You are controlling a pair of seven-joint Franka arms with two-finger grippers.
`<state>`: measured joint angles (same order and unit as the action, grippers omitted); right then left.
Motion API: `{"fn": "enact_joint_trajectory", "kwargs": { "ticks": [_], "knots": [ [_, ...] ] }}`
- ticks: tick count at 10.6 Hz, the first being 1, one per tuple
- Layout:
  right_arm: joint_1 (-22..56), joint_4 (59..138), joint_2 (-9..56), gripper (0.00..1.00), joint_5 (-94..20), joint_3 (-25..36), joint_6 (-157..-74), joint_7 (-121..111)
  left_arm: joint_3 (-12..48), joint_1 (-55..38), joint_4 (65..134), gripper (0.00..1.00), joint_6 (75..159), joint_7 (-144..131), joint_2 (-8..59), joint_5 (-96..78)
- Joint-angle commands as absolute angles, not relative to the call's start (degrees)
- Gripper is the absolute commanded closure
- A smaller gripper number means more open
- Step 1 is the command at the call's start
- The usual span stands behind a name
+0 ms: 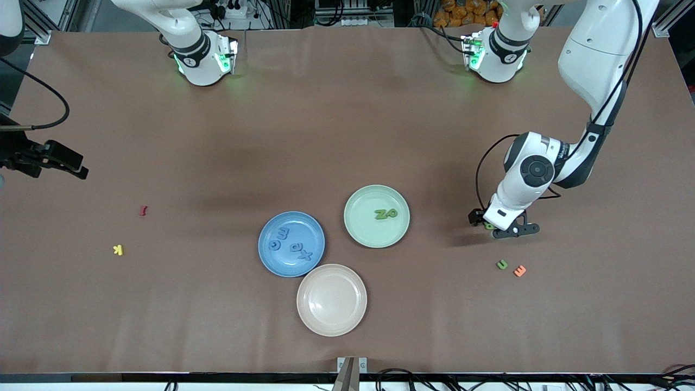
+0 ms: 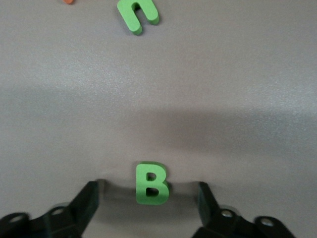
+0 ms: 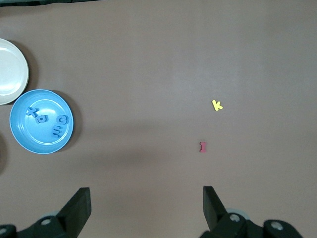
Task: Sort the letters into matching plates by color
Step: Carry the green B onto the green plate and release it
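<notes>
Plates first: the blue plate point(image 1: 291, 244) already carries four blue letters point(image 1: 293, 245), and the green plate point(image 1: 377, 216), just beside it toward the left arm's end of the table, holds two green letters point(image 1: 386, 214). The cream plate point(image 1: 332, 300) sits nearer the camera, touching or nearly touching the blue one, and takes no part.

Two green letters remain on the table. The left gripper point(image 1: 502, 227) is low over the green B point(image 2: 151, 184), fingers spread wide with the letter between them and not yet pinched. The green U point(image 1: 502, 264) lies nearer the camera, just beside an orange letter point(image 1: 520, 270).

Risks, as I judge them: the B is small and lies flat, so fingers closing off-centre could flick it away or pinch only a corner, and it might drop on the way to the green plate. Going for the U next, a careless approach could catch the orange letter instead.

The right gripper point(image 3: 146, 208) waits with its fingers apart, above the table at the right arm's end, where a red letter point(image 1: 143, 210) and a yellow letter point(image 1: 118, 250) lie.
</notes>
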<state>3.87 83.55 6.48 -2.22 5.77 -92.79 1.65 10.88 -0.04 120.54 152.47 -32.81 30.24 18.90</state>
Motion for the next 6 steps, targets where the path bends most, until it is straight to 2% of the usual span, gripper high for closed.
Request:
{"fn": "enact_joint_trajectory", "kwargs": {
  "ticks": [1, 6],
  "knots": [
    [3.87, 83.67, 6.15, 0.00, -3.16, 5.80, -92.99, 0.88, 11.51, 1.67, 120.85, 1.00, 153.46, -32.70, 29.97, 20.39],
    [4.04, 83.85, 6.33, 0.00, -3.16, 5.80, -93.08, 0.88, 11.69, 1.67, 120.24, 1.00, 153.46, -32.87, 29.53, 20.04]
  ]
}}
